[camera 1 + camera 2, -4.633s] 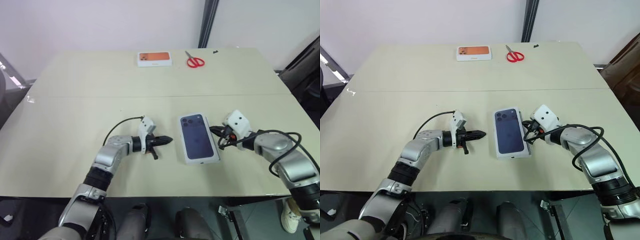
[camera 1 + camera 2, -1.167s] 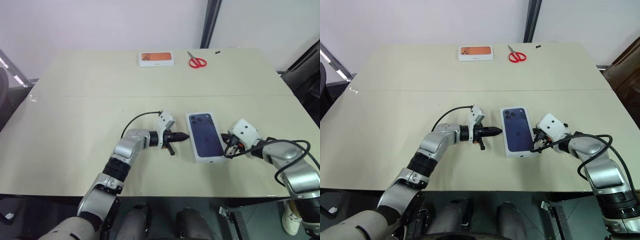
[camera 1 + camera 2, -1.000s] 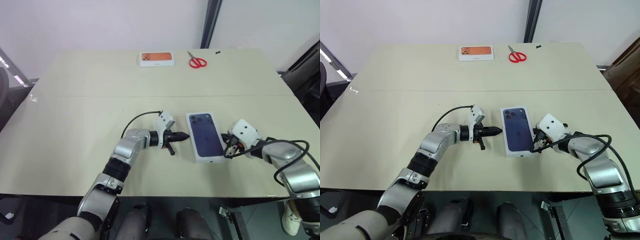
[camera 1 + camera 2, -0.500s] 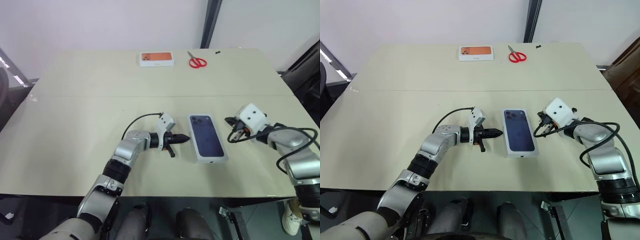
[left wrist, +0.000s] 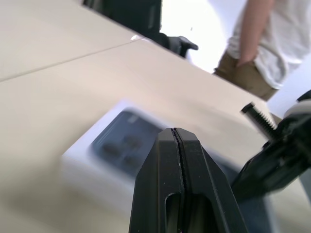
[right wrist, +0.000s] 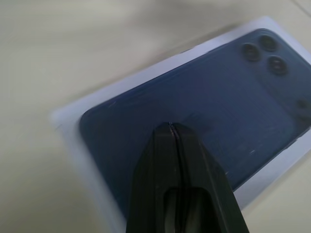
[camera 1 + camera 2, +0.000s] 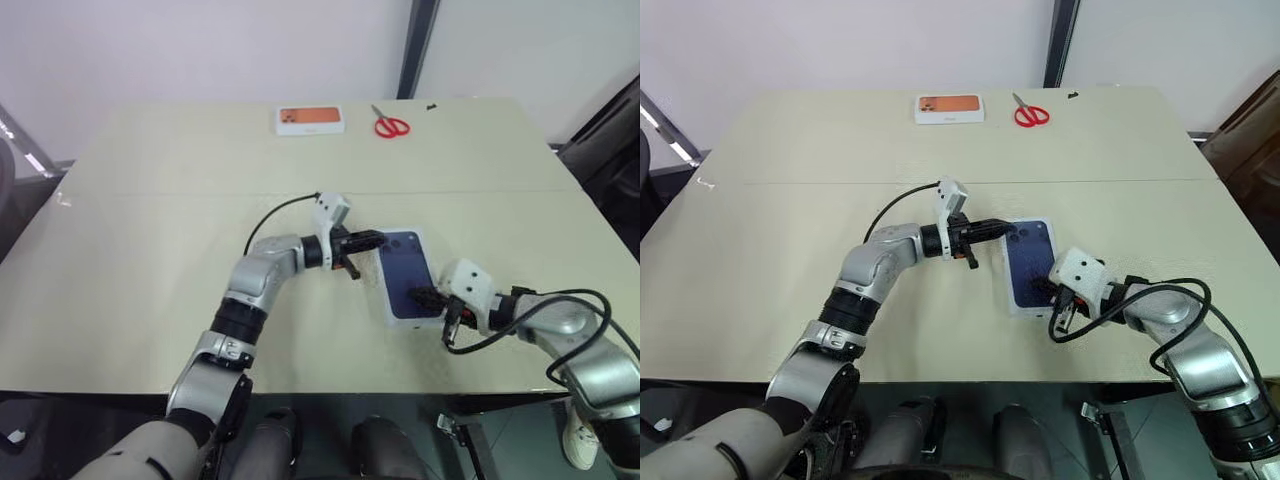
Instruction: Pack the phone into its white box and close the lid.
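- Head camera first: lid (image 7: 408, 286) with the printed dark blue phone lies face up on the table (image 7: 130, 250), near the front edge. Left gripper (image 7: 374, 240) reaches in level over the lid's far corner, fingers pinched together, empty. Right gripper (image 7: 428, 297) sits over the lid's near right corner, also pinched shut on nothing. Orange-pictured box (image 7: 310, 119) and red scissors (image 7: 390, 125) lie well apart at the far edge.
- Left wrist camera: closed black fingers (image 5: 177, 184) point across the printed lid (image 5: 114, 145), with the other claw just beyond. A person (image 5: 257, 43) stands past the table.
- Right wrist camera: fingertips (image 6: 170, 133) shut, hovering over the printed blue face (image 6: 194, 116); whether they touch it I cannot tell.
- My read: the lid looks to be seated on the white box, with the phone presumably inside, so this is the pressing-down stage. Best done with both closed tips pushing straight down on opposite corners, evenly, so the lid settles square and the box doesn't skid.
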You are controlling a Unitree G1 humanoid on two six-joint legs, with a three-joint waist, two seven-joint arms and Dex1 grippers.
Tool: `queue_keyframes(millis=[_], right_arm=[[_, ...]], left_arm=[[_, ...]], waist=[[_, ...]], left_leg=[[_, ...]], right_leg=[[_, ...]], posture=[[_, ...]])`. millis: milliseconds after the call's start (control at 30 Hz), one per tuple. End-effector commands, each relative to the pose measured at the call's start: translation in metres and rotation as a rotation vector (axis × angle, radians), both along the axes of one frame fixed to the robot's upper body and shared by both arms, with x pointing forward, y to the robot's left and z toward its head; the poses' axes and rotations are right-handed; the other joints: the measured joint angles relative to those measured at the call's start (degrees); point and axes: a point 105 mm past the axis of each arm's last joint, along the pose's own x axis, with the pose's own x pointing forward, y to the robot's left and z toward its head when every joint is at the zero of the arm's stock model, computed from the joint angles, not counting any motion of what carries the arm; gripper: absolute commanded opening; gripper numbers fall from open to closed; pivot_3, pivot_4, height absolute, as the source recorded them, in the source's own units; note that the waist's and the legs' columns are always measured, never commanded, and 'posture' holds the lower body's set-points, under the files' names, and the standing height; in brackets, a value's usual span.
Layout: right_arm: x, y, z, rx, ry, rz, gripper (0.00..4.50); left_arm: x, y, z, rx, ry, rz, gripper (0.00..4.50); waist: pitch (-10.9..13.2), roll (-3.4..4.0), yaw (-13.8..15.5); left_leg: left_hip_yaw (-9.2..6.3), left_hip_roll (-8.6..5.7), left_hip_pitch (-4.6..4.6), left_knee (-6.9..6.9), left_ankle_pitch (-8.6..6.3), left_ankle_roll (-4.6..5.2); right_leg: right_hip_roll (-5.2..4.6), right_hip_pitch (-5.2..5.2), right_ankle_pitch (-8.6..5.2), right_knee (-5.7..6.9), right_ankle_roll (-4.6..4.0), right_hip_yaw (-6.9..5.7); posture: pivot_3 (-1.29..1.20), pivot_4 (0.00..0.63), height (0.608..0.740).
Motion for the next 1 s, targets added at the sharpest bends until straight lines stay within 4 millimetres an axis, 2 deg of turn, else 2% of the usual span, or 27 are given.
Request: queue_keyframes(millis=[33, 133, 233, 300, 467, 567, 600, 667, 767, 900, 1000], right_arm=[[0.002, 0.003, -0.013, 0.004, 0.043, -0.028, 0.04], [0.013, 0.001, 0.004, 0.054, -0.008, -0.060, 0.04], [0.033, -0.016, 0.020, 0.052, -0.104, -0.152, 0.04], [0.042, -0.027, 0.022, 0.031, -0.134, -0.206, 0.04], [0.042, -0.028, 0.006, -0.017, -0.104, -0.217, 0.04], [0.032, -0.025, -0.016, -0.072, -0.032, -0.172, 0.04], [0.031, -0.023, -0.016, -0.038, -0.012, -0.179, 0.04], [0.028, -0.015, -0.005, 0.150, 0.084, -0.189, 0.04], [0.044, -0.027, 0.020, 0.155, -0.029, -0.231, 0.88], [0.047, -0.021, 0.058, 0.343, -0.090, -0.188, 2.93], [0.039, -0.015, 0.061, 0.363, -0.084, -0.124, 4.46]], left_arm=[[-0.006, -0.014, -0.006, 0.043, -0.036, -0.048, 0.00], [-0.007, -0.021, -0.018, 0.091, -0.043, -0.066, 0.00], [-0.004, -0.020, -0.043, 0.220, -0.058, -0.062, 0.00], [-0.001, -0.017, -0.056, 0.297, -0.117, -0.052, 0.00], [-0.001, -0.015, -0.057, 0.264, -0.059, -0.065, 0.00], [0.002, -0.010, -0.058, 0.250, -0.021, -0.039, 0.00], [0.003, -0.008, -0.058, 0.244, -0.015, -0.035, 0.00], [0.002, -0.004, -0.054, 0.199, 0.022, -0.037, 0.00], [0.007, 0.012, -0.038, 0.139, -0.037, -0.013, 0.88], [0.007, 0.042, -0.009, 0.098, -0.140, -0.010, 2.83], [0.007, 0.071, 0.003, 0.110, -0.183, 0.020, 4.36]], waist=[[0.0, -0.03, -0.1], [0.0, -0.03, -0.3], [0.0, -0.04, 0.0], [0.0, -0.04, 0.2], [0.0, -0.03, 0.2], [0.0, -0.05, 0.1], [0.0, -0.05, 0.1], [0.0, -0.07, 0.1], [0.0, -0.07, -0.6], [0.0, -0.01, -1.3], [0.0, 0.00, -1.2]], left_leg=[[0.00, 0.00, 0.05, -0.01, -0.01, 0.01], [0.01, 0.01, 0.05, -0.02, -0.01, 0.01], [0.01, 0.00, 0.02, -0.02, -0.01, 0.01], [0.02, -0.02, -0.02, 0.00, -0.01, 0.01], [0.01, -0.04, -0.02, 0.00, -0.02, 0.02], [0.00, -0.03, -0.01, 0.02, -0.02, 0.02], [0.00, -0.03, 0.00, 0.01, -0.02, 0.02], [-0.01, -0.02, 0.03, 0.01, -0.02, 0.03], [-0.01, 0.01, 0.02, -0.02, -0.02, 0.03], [-0.01, 0.01, -0.04, -0.14, -0.01, 0.01], [-0.02, 0.02, -0.27, -0.13, 0.00, 0.00]], right_leg=[[0.00, 0.05, 0.00, -0.01, 0.00, 0.00], [0.01, 0.01, 0.00, -0.01, 0.00, 0.03], [0.01, -0.02, 0.00, 0.00, 0.00, 0.03], [-0.02, -0.05, 0.00, 0.00, 0.00, 0.03], [-0.05, -0.04, 0.00, -0.01, 0.00, 0.02], [-0.04, -0.01, 0.00, -0.01, 0.00, 0.01], [-0.04, 0.00, 0.00, -0.01, 0.01, 0.01], [-0.02, 0.02, 0.00, -0.01, 0.01, 0.01], [0.00, -0.01, 0.00, 0.00, 0.00, 0.03], [0.01, -0.16, 0.00, 0.03, 0.00, 0.06], [0.01, -0.39, 0.00, 0.06, 0.00, 0.05]], posture=[[0.00, 0.150, 0.734], [0.00, 0.150, 0.734], [0.00, 0.150, 0.734], [0.00, 0.150, 0.734], [0.00, 0.150, 0.734], [0.00, 0.150, 0.734], [0.00, 0.150, 0.734], [0.00, 0.150, 0.734], [0.00, 0.150, 0.734], [0.00, 0.150, 0.734], [0.00, 0.150, 0.734]])
